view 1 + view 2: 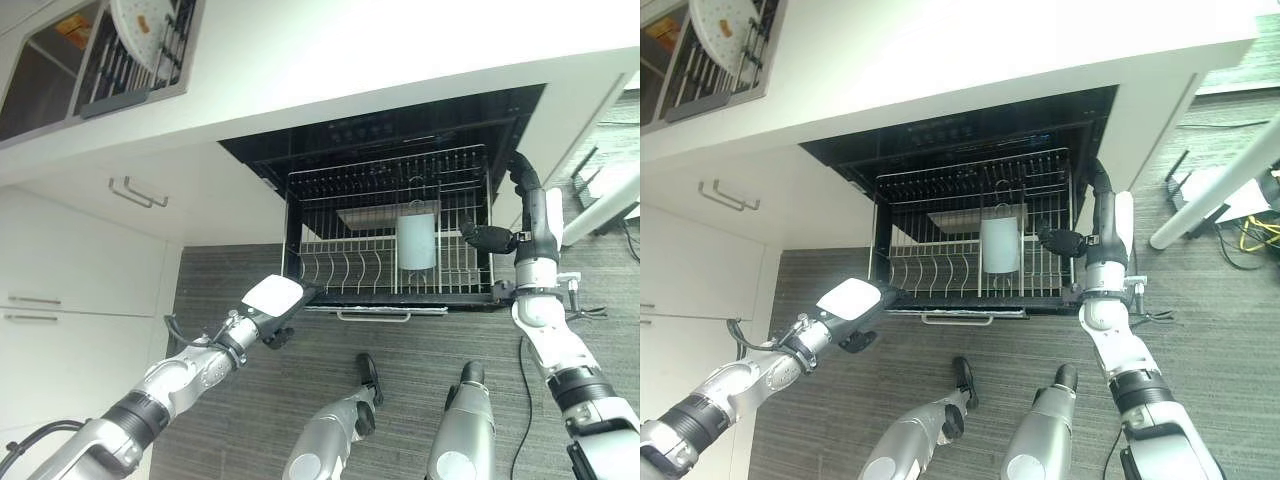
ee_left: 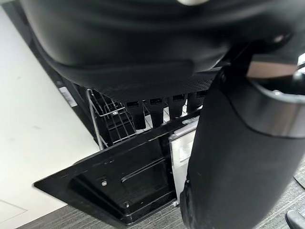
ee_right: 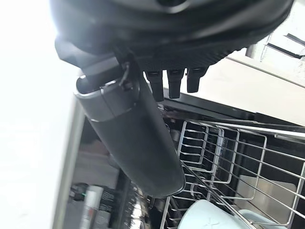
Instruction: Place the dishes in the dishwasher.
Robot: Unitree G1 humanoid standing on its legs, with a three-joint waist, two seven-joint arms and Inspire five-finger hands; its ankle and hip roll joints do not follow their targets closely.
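1. I see the dishwasher (image 1: 400,130) open with its wire rack (image 1: 390,230) pulled out; a pale cup (image 1: 417,240) already sits inside it, and a white plate (image 1: 140,35) waits in the drying rack (image 1: 150,60) in the sink
2. My left hand (image 1: 275,300) hovers near the rack's front corner, fingers straight, carrying nothing
3. My right hand (image 1: 490,237) moves at the rack's right side, fingers relaxed, empty
4. I judge the rack should be steadied before I fetch the plate
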